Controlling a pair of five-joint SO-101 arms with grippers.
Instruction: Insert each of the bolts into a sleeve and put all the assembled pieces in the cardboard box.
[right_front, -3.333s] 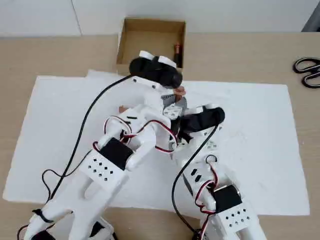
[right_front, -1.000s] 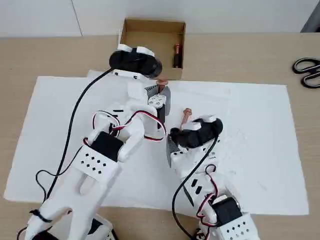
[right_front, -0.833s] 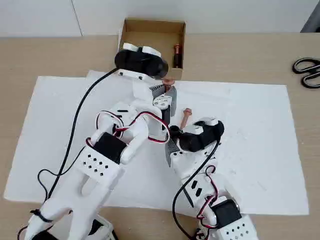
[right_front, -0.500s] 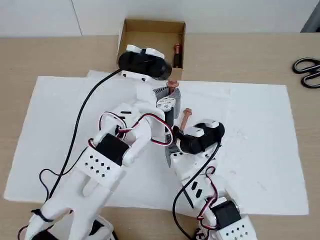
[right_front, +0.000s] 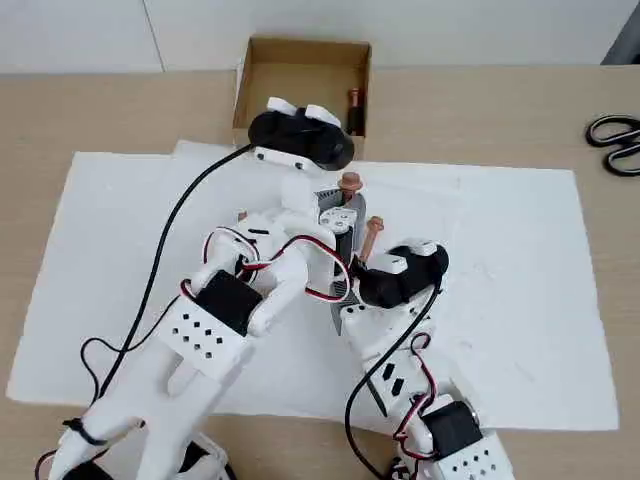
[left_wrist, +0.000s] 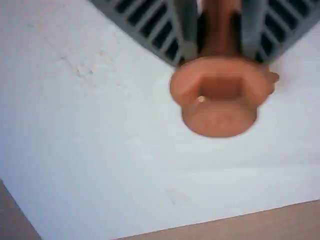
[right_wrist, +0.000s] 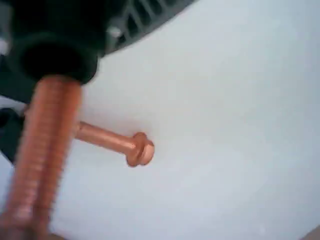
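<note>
Cardboard box (right_front: 258, 95) holds one assembled piece (right_front: 354, 108) against its wall, so the job reads as partly done. Left gripper (left_wrist: 218, 42) pinches a bolt (left_wrist: 220, 97) by its bare copper shank, head outward, over the white sheet (right_front: 500, 260) near the box. Right gripper (right_front: 358, 262): grip cannot be told; a dark sleeve (right_wrist: 52, 55) and threaded shank (right_wrist: 42, 145) sit close by it, with another bolt (right_wrist: 112, 141) beyond, none of them boxed yet.

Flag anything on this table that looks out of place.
The scissors at the right edge of the table have no part in the job. Two loose bolts lie on the white sheet, with no sleeve visible on them.
</note>
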